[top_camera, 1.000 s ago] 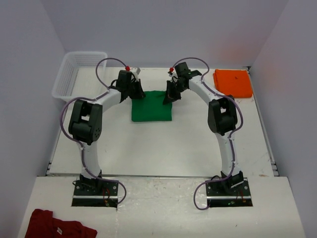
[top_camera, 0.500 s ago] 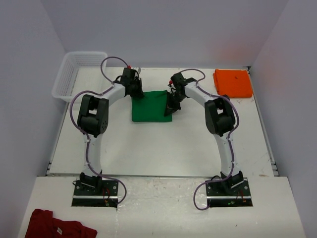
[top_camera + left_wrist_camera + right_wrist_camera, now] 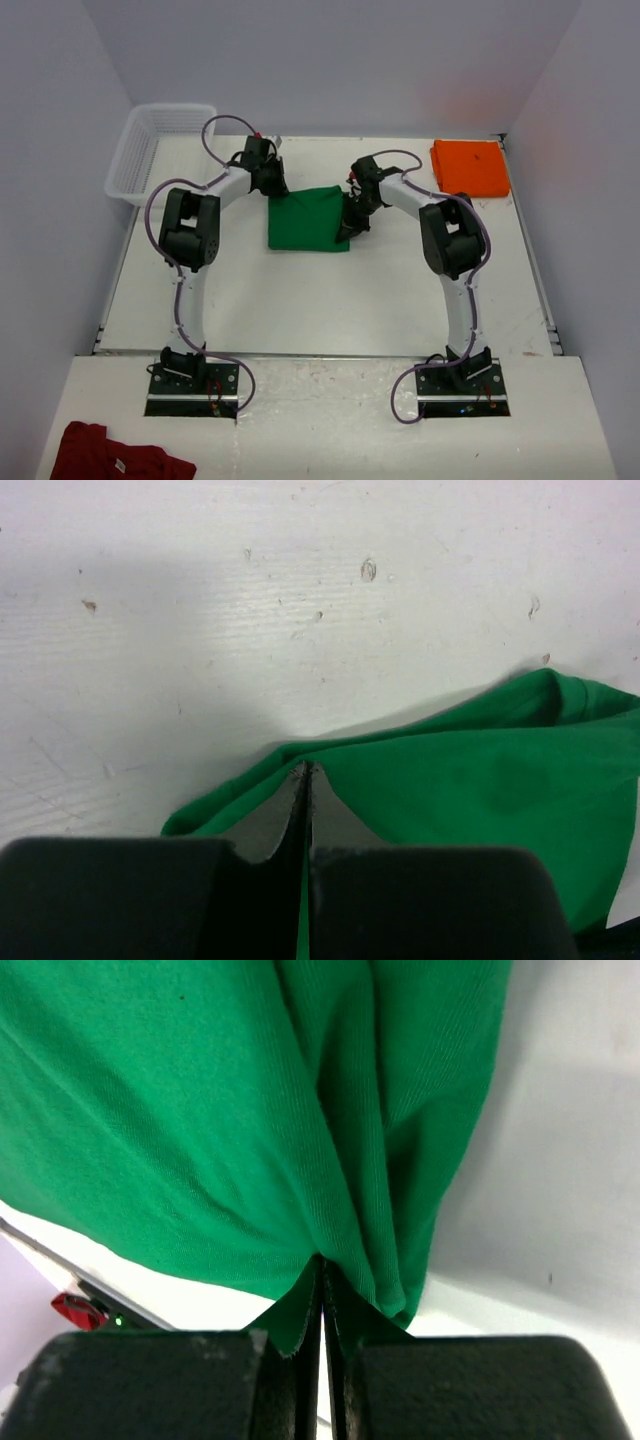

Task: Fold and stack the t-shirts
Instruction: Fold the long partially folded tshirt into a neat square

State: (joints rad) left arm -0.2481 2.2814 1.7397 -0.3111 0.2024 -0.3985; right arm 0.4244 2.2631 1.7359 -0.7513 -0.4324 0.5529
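The green t-shirt (image 3: 308,220) lies folded into a rough square at the table's middle back. My left gripper (image 3: 273,187) is shut on its far left corner; in the left wrist view the closed tips (image 3: 307,772) press on the edge of the green cloth (image 3: 470,770). My right gripper (image 3: 350,214) is shut on the shirt's right edge, and the right wrist view has green cloth (image 3: 200,1120) bunched and lying under the shut tips (image 3: 322,1262). The orange t-shirt (image 3: 470,167) lies folded flat at the back right corner, untouched.
A white plastic basket (image 3: 160,145) stands at the back left corner. A dark red garment (image 3: 115,455) with a white tag lies on the near ledge, left of the arm bases. Purple walls close in the table.
Both grippers have stayed shut and come down onto the green shirt. The right gripper has moved nearer along the right edge, bunching the cloth; the left arm's elbow has swung in a little.
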